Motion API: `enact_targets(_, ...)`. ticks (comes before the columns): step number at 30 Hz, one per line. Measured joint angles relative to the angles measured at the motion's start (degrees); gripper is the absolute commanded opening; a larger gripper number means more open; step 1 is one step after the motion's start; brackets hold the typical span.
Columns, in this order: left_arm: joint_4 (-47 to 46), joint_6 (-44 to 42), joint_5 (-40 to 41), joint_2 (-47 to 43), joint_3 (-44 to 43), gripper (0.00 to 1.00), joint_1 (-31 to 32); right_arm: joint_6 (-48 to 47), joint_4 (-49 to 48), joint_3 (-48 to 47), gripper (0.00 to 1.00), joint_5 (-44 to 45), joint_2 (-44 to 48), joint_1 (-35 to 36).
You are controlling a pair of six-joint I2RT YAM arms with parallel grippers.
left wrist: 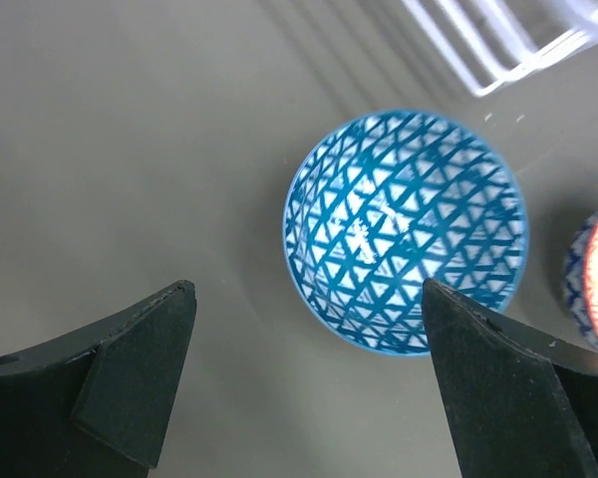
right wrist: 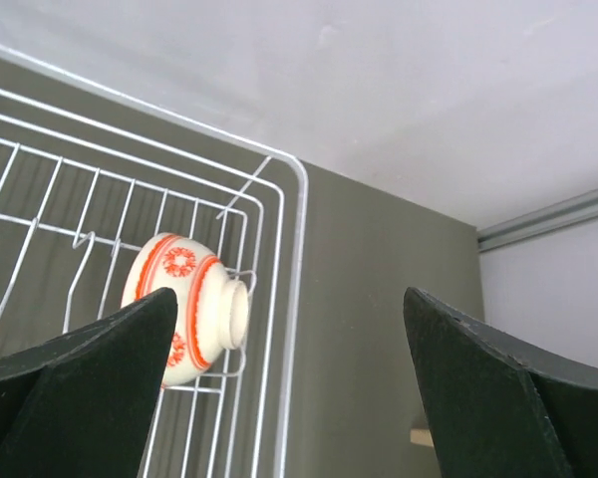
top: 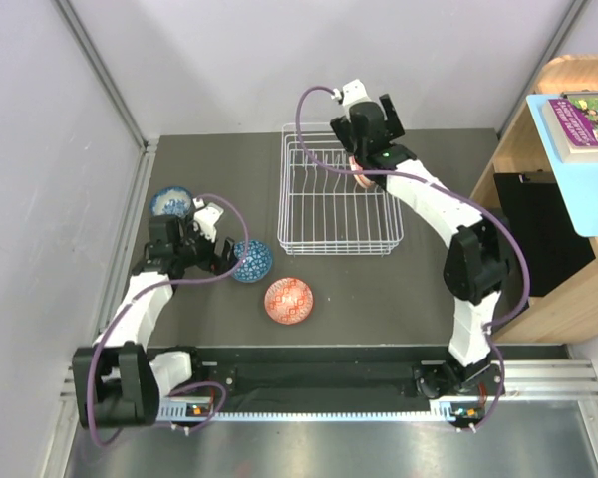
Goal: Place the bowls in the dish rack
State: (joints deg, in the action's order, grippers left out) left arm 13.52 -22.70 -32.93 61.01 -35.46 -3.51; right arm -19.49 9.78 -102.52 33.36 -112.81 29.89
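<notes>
The left gripper point(left wrist: 307, 295) is hovering open and empty over a blue bowl point(left wrist: 406, 231) sitting upright on the table point(left wrist: 130, 149). A red bowl point(top: 289, 301) is lying near it and a second blue bowl point(top: 169, 203) is farther left. The right gripper point(right wrist: 289, 299) is hanging open and empty above the rack point(right wrist: 301, 229), where a tipped bowl point(right wrist: 184, 314) is resting on its side among the prongs by the right wall.
</notes>
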Motion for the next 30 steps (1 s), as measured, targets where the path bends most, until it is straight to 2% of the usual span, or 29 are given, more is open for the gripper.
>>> enact_targets(9, 0.02, -1.16, 2.82, 15.3, -4.31, 0.99, 0.0, 0.02, 0.11, 8.39, 0.95, -2.01, 10.86, 0.0)
enact_targets(11, -0.09, -1.53, 3.32, 17.97, -5.4, 0.94, 0.0, 0.09, 0.7, 10.51, 0.95, -3.21, 13.11, 0.0)
enact_targets(16, 0.48, -2.32, 2.97, 22.88, -8.04, 0.7, 0.02, 0.46, 1.84, 14.91, 0.95, -5.86, 19.26, 0.0)
enact_targets(17, 0.76, -2.56, 2.62, 23.87, -8.83, 0.6, 0.02, 0.55, 1.92, 15.63, 0.95, -6.49, 20.59, 0.0)
enact_targets(20, 2.16, -3.08, 1.03, 26.43, -11.08, 0.38, 0.17, 0.59, 2.05, 16.85, 0.95, -8.04, 23.71, 0.0)
enact_targets(23, 3.91, -3.89, -0.92, 28.24, -13.0, 0.31, 0.35, 0.57, 2.01, 17.05, 0.95, -9.55, 25.29, 0.0)
enact_targets(26, 5.75, -4.66, -2.78, 29.53, -14.14, 0.2, 0.46, 0.55, 1.95, 17.4, 0.95, -10.56, 25.51, 0.0)
enact_targets(28, 7.21, -5.33, -3.74, 30.32, -14.71, 0.02, 0.5, 0.52, 2.08, 18.47, 0.95, -10.91, 25.55, 0.0)
enact_targets(30, 8.66, -6.01, -4.92, 31.21, -15.45, 0.0, 0.55, 0.48, 2.32, 19.74, 0.95, -11.06, 25.55, 0.0)
